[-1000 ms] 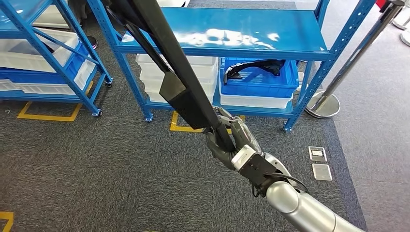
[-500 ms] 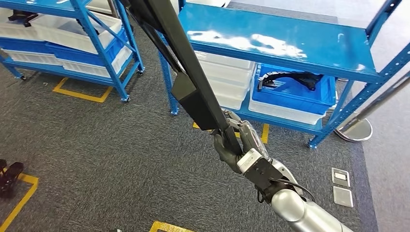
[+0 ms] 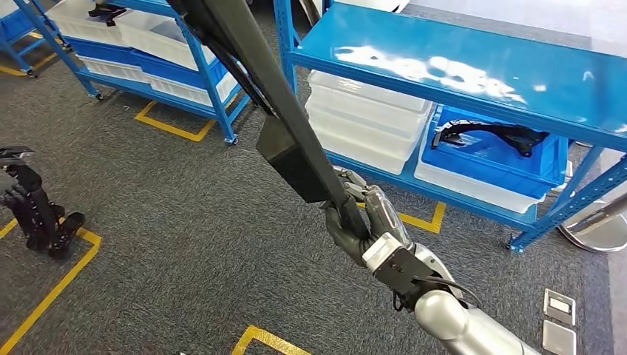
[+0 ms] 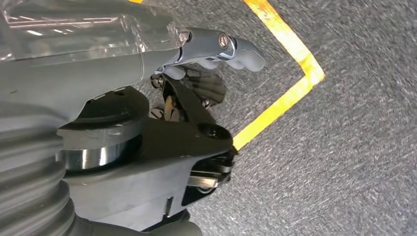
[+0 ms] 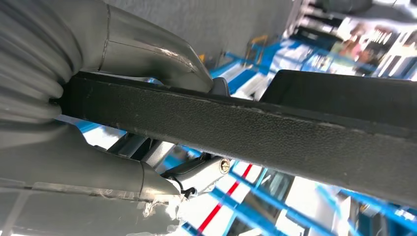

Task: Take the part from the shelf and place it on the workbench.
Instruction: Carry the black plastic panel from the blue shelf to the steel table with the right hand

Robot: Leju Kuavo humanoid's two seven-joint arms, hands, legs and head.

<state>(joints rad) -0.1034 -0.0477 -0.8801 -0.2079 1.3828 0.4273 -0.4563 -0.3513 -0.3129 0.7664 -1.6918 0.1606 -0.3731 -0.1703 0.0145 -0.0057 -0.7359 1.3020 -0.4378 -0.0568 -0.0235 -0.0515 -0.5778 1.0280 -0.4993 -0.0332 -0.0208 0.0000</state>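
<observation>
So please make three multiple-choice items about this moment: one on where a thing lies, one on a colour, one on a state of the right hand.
1. Where does the second black part lie?
A. in the blue bin on the lower shelf
B. on the carpet
C. on the top shelf board

2. What colour are the floor markings on the carpet?
A. red
B. yellow
C. white

3. What is the right hand doing?
A. hanging with nothing in it
B. resting on a shelf
C. gripping the long black part

Answers:
1 A, since the head view shows it inside the blue bin under the blue shelf board.
2 B, since yellow lines run across the grey carpet.
3 C, since the fingers wrap around the part's lower end.
</observation>
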